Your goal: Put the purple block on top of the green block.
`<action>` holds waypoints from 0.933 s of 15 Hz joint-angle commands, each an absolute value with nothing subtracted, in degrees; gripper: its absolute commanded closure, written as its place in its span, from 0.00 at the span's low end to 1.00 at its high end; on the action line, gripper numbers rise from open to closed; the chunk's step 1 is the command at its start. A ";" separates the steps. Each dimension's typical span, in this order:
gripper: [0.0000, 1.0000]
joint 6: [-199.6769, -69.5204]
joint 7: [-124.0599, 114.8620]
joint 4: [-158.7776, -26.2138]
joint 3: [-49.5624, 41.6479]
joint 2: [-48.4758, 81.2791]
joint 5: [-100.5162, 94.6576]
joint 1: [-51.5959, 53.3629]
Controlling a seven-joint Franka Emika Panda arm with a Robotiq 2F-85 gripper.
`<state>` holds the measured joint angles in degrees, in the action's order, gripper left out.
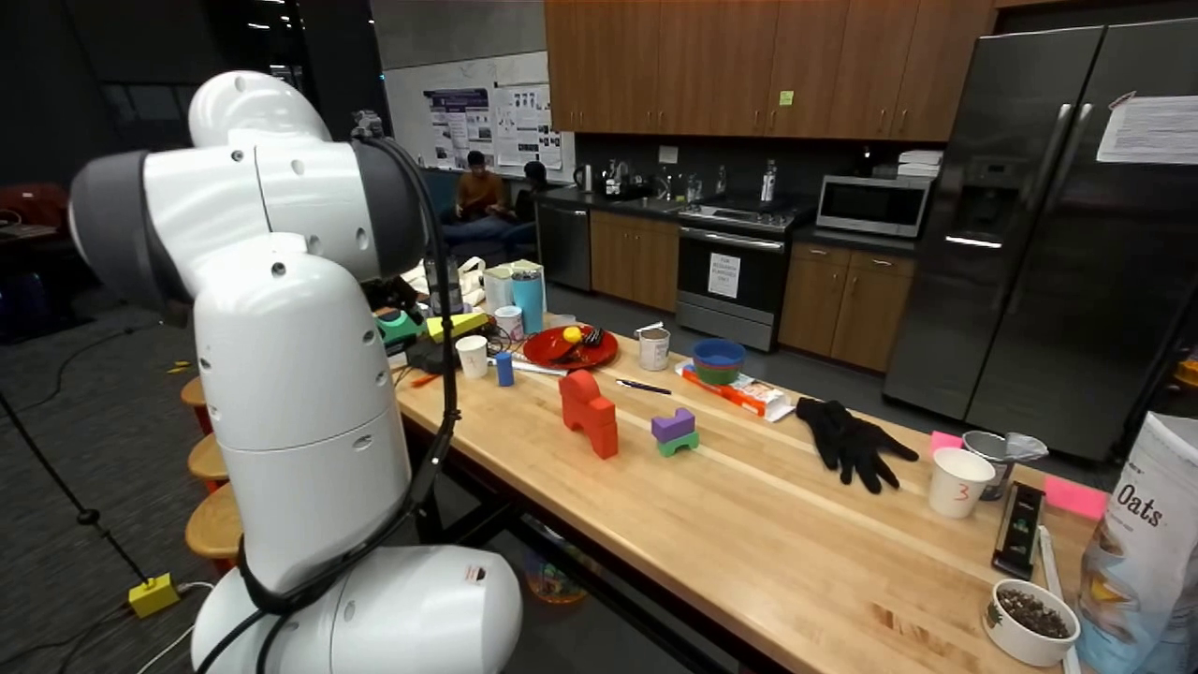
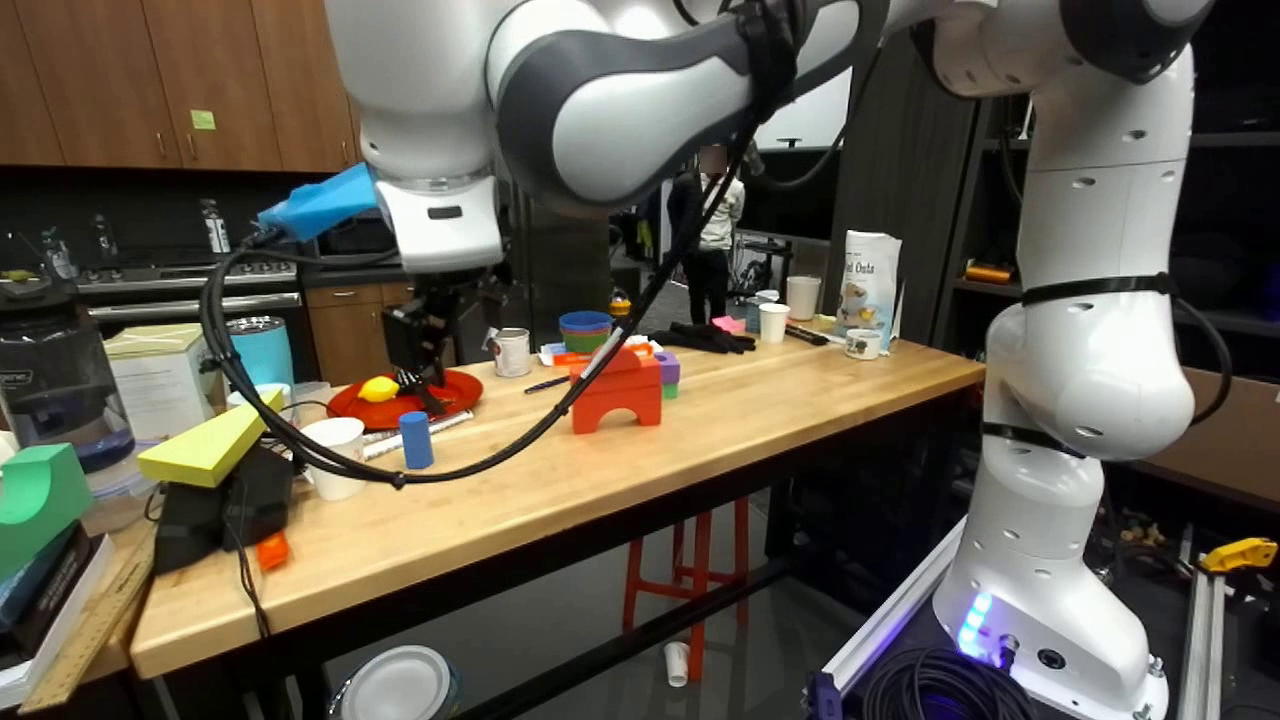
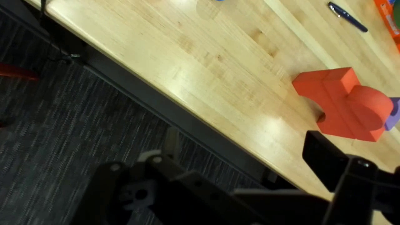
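The purple block (image 1: 673,426) rests on top of the green block (image 1: 679,444) on the wooden table, slightly offset. In an exterior view the purple block (image 2: 668,367) and green block (image 2: 671,390) show partly behind the orange-red block. In the wrist view the purple block (image 3: 394,114) is cut off at the right edge and the green block is not visible. My gripper (image 3: 247,150) is open, its fingers wide apart with nothing between them, above the table's edge. In an exterior view the gripper (image 2: 420,345) hangs in the air, apart from the blocks.
The taller orange-red block (image 1: 590,415) stands beside the stacked blocks. A red plate (image 1: 538,351) with a yellow item, a blue cylinder (image 1: 504,369), a pen (image 1: 644,386), nested bowls (image 1: 718,360) and a black glove (image 1: 850,442) are around. A cable (image 2: 500,465) hangs from the arm.
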<state>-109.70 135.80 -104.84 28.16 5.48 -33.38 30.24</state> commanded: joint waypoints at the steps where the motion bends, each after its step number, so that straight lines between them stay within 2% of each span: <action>1: 0.00 -108.85 136.33 -103.47 29.36 7.53 -39.95 32.20; 9: 0.00 -109.56 140.15 -101.82 29.38 9.56 -47.36 34.90; 14: 0.00 -117.48 138.37 -102.23 27.55 6.39 -45.34 31.86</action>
